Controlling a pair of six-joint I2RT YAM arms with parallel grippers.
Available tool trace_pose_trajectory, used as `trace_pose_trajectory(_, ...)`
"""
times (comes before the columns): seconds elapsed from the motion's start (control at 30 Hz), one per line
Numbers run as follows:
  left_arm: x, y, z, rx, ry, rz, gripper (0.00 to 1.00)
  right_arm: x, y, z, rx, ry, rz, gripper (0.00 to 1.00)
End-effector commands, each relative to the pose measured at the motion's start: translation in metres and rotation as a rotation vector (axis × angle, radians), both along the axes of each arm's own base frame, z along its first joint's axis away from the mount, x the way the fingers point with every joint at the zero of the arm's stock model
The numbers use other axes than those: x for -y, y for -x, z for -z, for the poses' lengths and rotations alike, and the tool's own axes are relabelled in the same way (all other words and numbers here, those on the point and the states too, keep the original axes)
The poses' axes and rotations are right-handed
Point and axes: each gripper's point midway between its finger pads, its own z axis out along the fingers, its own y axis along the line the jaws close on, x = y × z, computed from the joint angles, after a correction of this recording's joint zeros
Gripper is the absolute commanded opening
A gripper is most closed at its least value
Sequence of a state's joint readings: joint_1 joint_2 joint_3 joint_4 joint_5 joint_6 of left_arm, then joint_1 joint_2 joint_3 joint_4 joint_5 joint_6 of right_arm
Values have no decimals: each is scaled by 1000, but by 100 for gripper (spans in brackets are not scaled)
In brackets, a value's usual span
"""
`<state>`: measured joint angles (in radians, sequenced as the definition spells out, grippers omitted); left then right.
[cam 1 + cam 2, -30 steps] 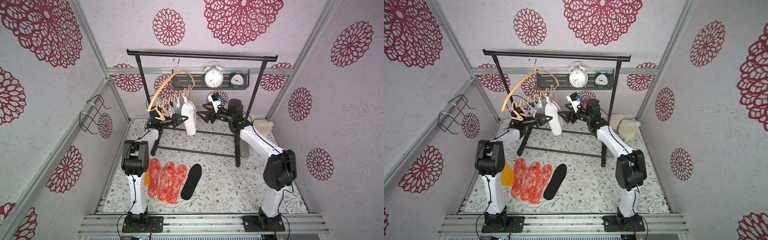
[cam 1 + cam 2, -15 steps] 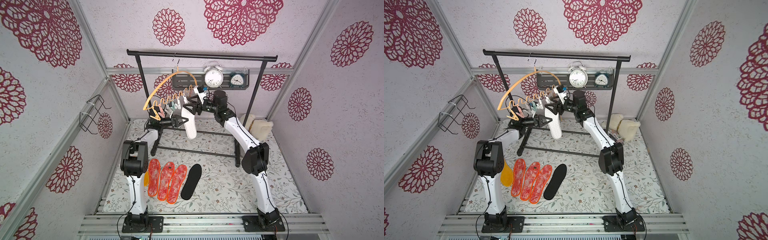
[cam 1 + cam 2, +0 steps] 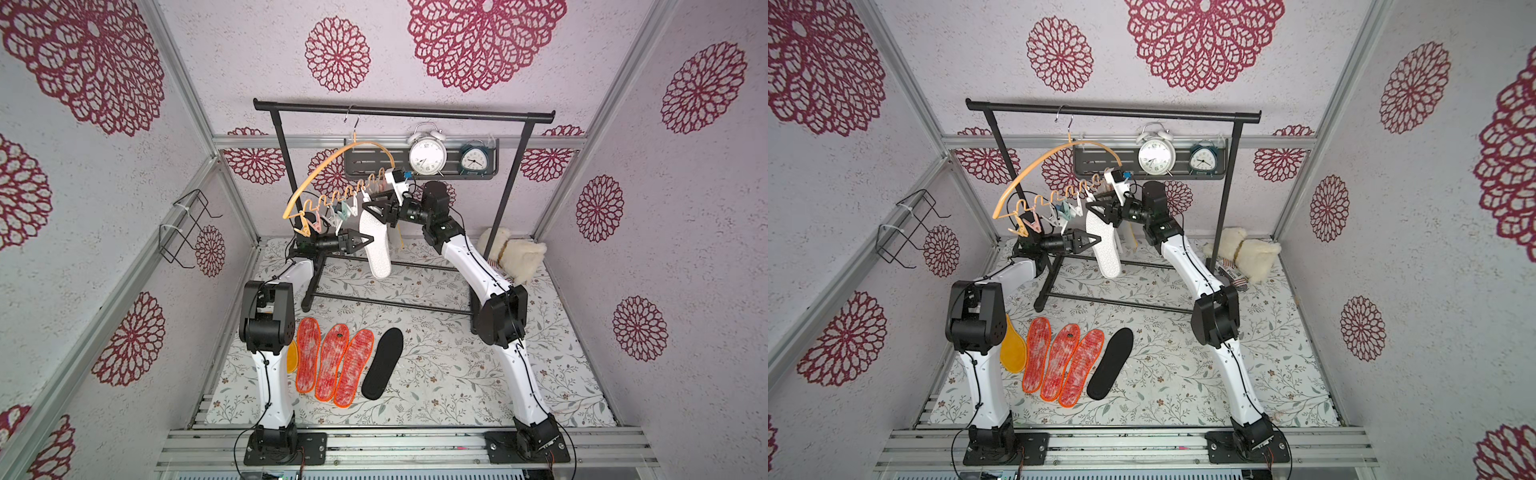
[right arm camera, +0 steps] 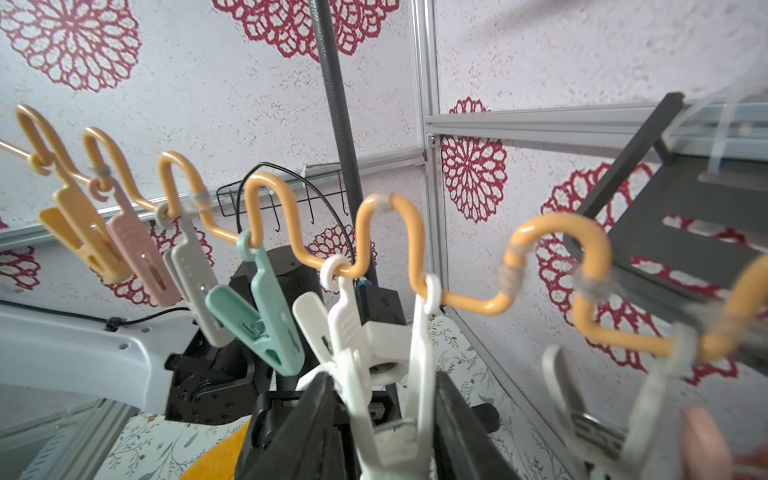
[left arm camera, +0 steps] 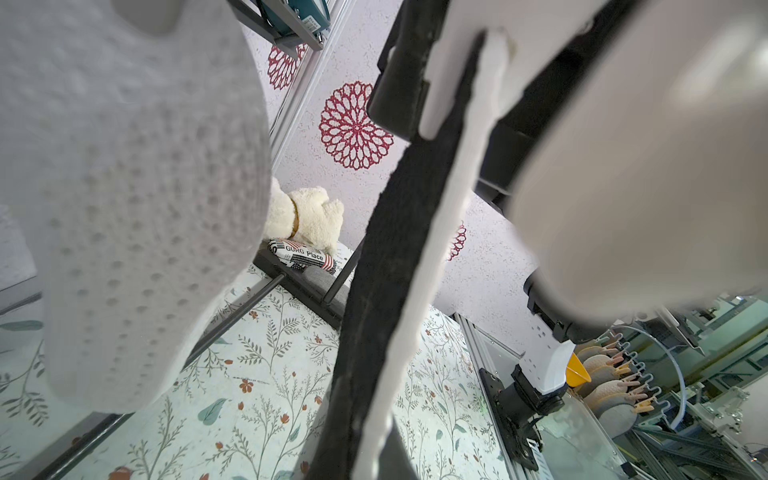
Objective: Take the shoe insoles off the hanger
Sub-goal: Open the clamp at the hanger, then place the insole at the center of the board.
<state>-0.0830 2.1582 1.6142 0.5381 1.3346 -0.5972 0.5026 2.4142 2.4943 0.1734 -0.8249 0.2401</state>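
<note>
The orange hanger (image 3: 332,174) hangs tilted on the rack, with pastel clothespins along its wavy bar (image 4: 374,232). A black insole, white underside showing (image 3: 376,245), hangs from a white clothespin (image 4: 386,386). My left gripper (image 3: 365,240) is shut on that insole's edge, seen edge-on (image 5: 399,270). My right gripper (image 4: 386,428) presses the white clothespin from both sides. A pale dotted insole (image 5: 124,187) hangs beside it. On the floor lie three red-speckled insoles (image 3: 330,361), a black one (image 3: 384,361) and a yellow-orange one (image 3: 1013,349).
The black garment rack (image 3: 403,112) stands at the back. Behind it is a wall shelf with two alarm clocks (image 3: 427,153). A cream plush toy (image 3: 515,253) lies at the back right. A wire basket (image 3: 187,228) is on the left wall.
My right arm swung in from the right to the hanger, and its jaws closed onto the white clothespin. The hanger tilted further. My left gripper kept its hold.
</note>
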Motion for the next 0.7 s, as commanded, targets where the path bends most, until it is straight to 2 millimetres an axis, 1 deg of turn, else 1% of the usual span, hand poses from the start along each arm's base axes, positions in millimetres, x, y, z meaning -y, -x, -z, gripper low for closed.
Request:
trace_pose_trajectory(0.0, -4, 5, -12, 33, 5, 6, 0, 0, 13, -30, 68, -59, -32, 32)
trace_pose_trajectory(0.07, -4, 5, -12, 33, 5, 5, 0, -1, 13, -29, 64, -62, -31, 25)
trace_pose_trajectory(0.13, -5, 5, -12, 32, 5, 3, 0, -1, 11, -30, 65, -66, -23, 22)
trace_pose_trajectory(0.3, -7, 6, -10, 25, 4, -11, 0, -3, 8, -28, 54, -67, -3, 11)
trace_pose_trajectory(0.4, -10, 8, -6, 1, 1, -42, 0, -3, 6, -29, 54, -70, 10, 8)
trace_pose_trajectory(0.43, -10, 14, -5, -2, -2, -43, 0, -3, 5, -29, 55, -72, 18, 8)
trace_pose_trajectory(0.47, -12, 12, 0, -15, -12, -95, 0, -3, 4, -29, 55, -74, 26, 7)
trace_pose_trajectory(0.53, -15, 19, 13, -55, -43, -145, 0, -2, 2, -29, 58, -77, 34, 7)
trace_pose_trajectory(0.57, -15, 23, 25, -84, -67, -168, 0, -1, 1, -30, 59, -79, 37, 7)
trace_pose_trajectory(0.6, -16, 32, 24, -100, -97, -198, 0, -1, 1, -29, 59, -79, 37, 7)
trace_pose_trajectory(0.67, -12, 47, 38, -173, -157, -220, 0, -2, 1, -28, 55, -74, 34, 7)
